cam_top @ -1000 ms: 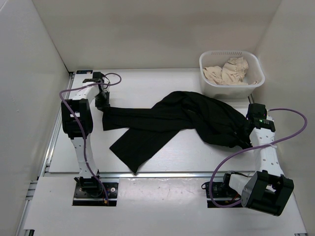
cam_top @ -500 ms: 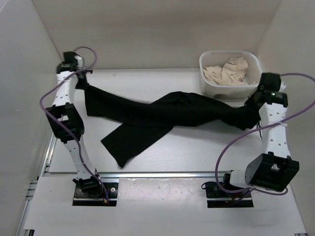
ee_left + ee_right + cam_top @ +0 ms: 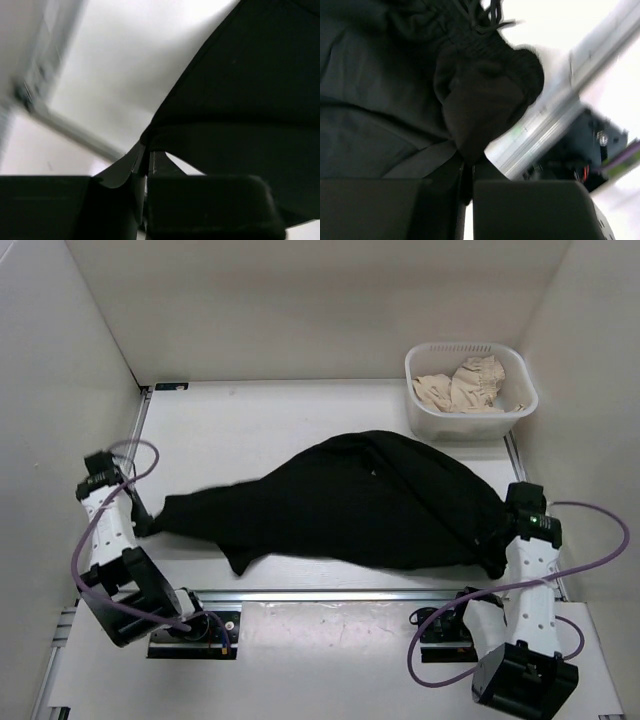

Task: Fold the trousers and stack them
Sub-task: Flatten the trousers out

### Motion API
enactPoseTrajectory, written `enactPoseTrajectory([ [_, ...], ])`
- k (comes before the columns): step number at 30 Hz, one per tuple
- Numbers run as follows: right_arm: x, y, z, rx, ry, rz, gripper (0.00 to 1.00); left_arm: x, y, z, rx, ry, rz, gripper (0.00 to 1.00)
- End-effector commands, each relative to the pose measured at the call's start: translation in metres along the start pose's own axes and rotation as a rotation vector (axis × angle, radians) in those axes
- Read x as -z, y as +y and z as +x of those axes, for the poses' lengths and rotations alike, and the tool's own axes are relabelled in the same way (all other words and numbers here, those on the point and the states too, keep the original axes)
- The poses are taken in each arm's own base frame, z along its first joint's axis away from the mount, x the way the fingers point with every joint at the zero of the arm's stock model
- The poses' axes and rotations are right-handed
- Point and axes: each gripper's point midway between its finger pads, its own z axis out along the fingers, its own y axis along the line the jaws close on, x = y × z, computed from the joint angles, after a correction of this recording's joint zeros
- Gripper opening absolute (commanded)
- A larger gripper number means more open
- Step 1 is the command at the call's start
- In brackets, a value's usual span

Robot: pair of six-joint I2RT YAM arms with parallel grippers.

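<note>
We hold the trousers (image 3: 350, 500) by opposite ends, left gripper (image 3: 143, 524) and right gripper (image 3: 497, 538) each clamped on cloth, to spread them flat on the counter (image 3: 250, 420).

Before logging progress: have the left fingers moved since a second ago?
Yes: left fingers, gripping the trousers, moved toward the near edge, away from the basket.

Plain matte-black trousers (image 3: 370, 500) on a white table (image 3: 260, 430). The basket (image 3: 465, 425) is white too — its rim patterned with small slots — and the crumpled cloth (image 3: 460, 388) in it is beige. White arms (image 3: 530, 575) with black joints trail purple cables (image 3: 596, 508); the walls (image 3: 320, 310) are pale cream.
</note>
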Motion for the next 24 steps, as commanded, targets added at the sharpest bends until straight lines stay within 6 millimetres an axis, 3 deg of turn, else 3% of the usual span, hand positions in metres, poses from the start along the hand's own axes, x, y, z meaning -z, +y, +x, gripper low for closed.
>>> enactPoseTrajectory([
  [1,-0.004,-0.013,0.023,-0.117,0.031,0.025,0.00,-0.017,0.030,0.069,0.047,0.170,-0.111,0.18],
  [4,-0.004,-0.027,0.018,-0.134,-0.013,0.094,0.00,-0.025,0.054,0.103,0.136,0.236,-0.180,0.18],
  [6,-0.002,-0.033,0.015,-0.122,-0.031,0.121,0.00,-0.028,0.069,0.112,0.193,0.244,-0.229,0.18],
  [12,0.001,-0.041,0.005,-0.092,-0.060,0.170,0.00,-0.028,0.086,0.124,0.284,0.270,-0.262,0.18],
  [14,-0.003,-0.046,0.010,-0.087,-0.050,0.190,0.00,-0.030,0.086,0.130,0.279,0.295,-0.269,0.22],
  [15,-0.003,-0.046,0.010,-0.086,-0.050,0.190,0.00,-0.030,0.086,0.138,0.273,0.322,-0.281,0.28],
  [16,-0.003,-0.047,0.009,-0.086,-0.057,0.198,0.08,-0.029,0.087,0.139,0.272,0.324,-0.290,0.53],
  [17,-0.003,-0.047,0.009,-0.086,-0.057,0.198,0.27,-0.028,0.087,0.146,0.267,0.348,-0.295,0.71],
  [19,0.002,-0.046,0.000,-0.092,-0.090,0.198,0.75,-0.026,0.087,0.138,0.271,0.331,-0.287,0.89],
  [21,0.016,-0.042,-0.018,-0.084,-0.150,0.182,0.82,-0.017,0.087,0.102,0.290,0.248,-0.237,1.00],
  [22,0.020,-0.041,-0.025,-0.060,-0.177,0.176,0.85,-0.013,0.086,0.086,0.296,0.217,-0.206,1.00],
  [23,0.025,-0.039,-0.033,-0.054,-0.205,0.167,0.87,0.001,0.076,0.050,0.279,0.134,-0.132,1.00],
  [24,0.030,-0.036,-0.042,-0.047,-0.231,0.161,0.87,0.009,0.069,0.032,0.265,0.087,-0.092,1.00],
])
